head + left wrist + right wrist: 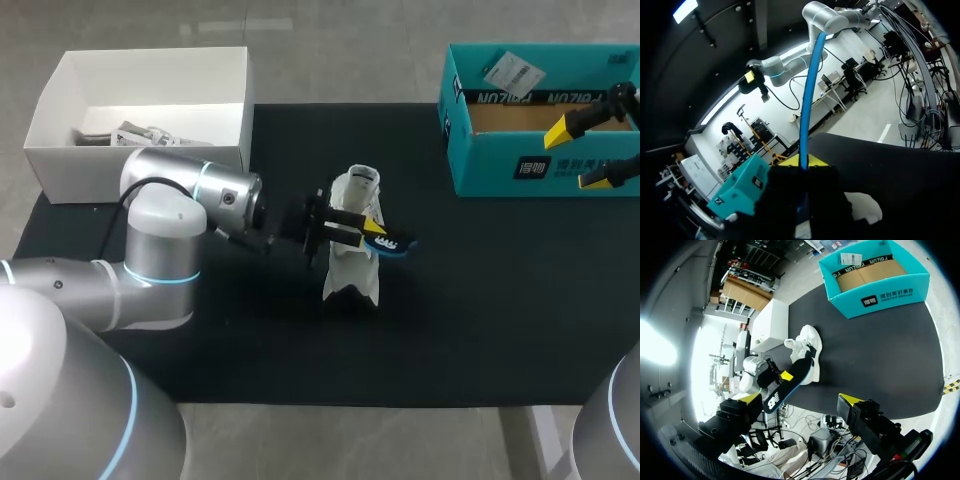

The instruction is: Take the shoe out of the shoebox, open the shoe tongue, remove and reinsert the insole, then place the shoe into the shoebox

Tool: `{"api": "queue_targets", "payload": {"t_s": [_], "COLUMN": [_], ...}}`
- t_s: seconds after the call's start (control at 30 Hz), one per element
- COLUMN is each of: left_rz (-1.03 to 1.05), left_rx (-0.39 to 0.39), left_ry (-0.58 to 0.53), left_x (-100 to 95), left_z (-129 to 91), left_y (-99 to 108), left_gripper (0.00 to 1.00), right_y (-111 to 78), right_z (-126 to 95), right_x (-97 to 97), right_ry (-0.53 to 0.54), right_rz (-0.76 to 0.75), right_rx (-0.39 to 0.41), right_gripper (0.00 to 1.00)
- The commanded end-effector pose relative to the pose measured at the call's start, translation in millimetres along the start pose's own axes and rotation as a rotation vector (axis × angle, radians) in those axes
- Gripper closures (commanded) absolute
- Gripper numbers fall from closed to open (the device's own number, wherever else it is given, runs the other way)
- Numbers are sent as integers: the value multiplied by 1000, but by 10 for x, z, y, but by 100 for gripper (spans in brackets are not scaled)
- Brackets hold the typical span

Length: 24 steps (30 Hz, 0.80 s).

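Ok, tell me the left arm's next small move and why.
Probably tip the far end of the insole down into the shoe to start reinserting it. The left gripper is shut on the insole, which looks mostly outside the shoe; the right gripper hangs open over the teal shoebox.

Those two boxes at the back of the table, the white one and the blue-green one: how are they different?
The white box is plain; the blue-green box carries print and a label. The white box holds some pale cables; the blue-green box shows a bare brown floor. Both are open on top.
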<state>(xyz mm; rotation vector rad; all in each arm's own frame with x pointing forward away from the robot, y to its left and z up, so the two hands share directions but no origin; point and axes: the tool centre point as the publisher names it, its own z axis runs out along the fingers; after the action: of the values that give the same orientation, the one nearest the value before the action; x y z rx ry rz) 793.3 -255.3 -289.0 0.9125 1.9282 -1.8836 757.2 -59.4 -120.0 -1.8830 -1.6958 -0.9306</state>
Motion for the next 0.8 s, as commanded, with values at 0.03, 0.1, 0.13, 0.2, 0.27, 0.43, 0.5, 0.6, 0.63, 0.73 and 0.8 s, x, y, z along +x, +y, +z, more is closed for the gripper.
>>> {"api": "queue_targets", "payload": {"t_s": [0.03, 0.1, 0.13, 0.2, 0.27, 0.43, 0.5, 0.6, 0.63, 0.73, 0.8], "left_rz": [2, 1, 1, 11, 19, 63, 76, 97, 96, 101, 102], "left_rx": [0, 2, 3, 14, 27, 56, 59, 63, 68, 75, 77], "left_ry": [-14, -21, -21, -22, -21, -26, -23, -24, -23, -25, -27], "left_x": [0, -9, -12, -11, -3, 15, 20, 23, 20, 12, 8], "left_z": [18, 17, 17, 13, 5, -39, -58, -80, -83, -86, -85], "left_y": [52, 57, 54, 2, -62, -253, -320, -381, -394, -416, -416], "left_gripper": [100, 100, 100, 100, 100, 100, 100, 100, 100, 100, 100], "right_y": [5, 5, 5, 5, 5, 5, 5, 5, 5, 5, 5], "right_z": [12, 12, 12, 12, 12, 12, 12, 12, 12, 12, 12], "right_x": [4, 4, 4, 4, 4, 4, 4, 4, 4, 4, 4], "right_ry": [-2, -2, -2, -2, -2, -2, -2, -2, -2, -2, -2], "right_rz": [2, 2, 2, 2, 2, 2, 2, 2, 2, 2, 2], "right_rx": [1, 1, 1, 1, 1, 1, 1, 1, 1, 1, 1], "right_gripper": [0, 0, 0, 0, 0, 0, 0, 0, 0, 0, 0]}}
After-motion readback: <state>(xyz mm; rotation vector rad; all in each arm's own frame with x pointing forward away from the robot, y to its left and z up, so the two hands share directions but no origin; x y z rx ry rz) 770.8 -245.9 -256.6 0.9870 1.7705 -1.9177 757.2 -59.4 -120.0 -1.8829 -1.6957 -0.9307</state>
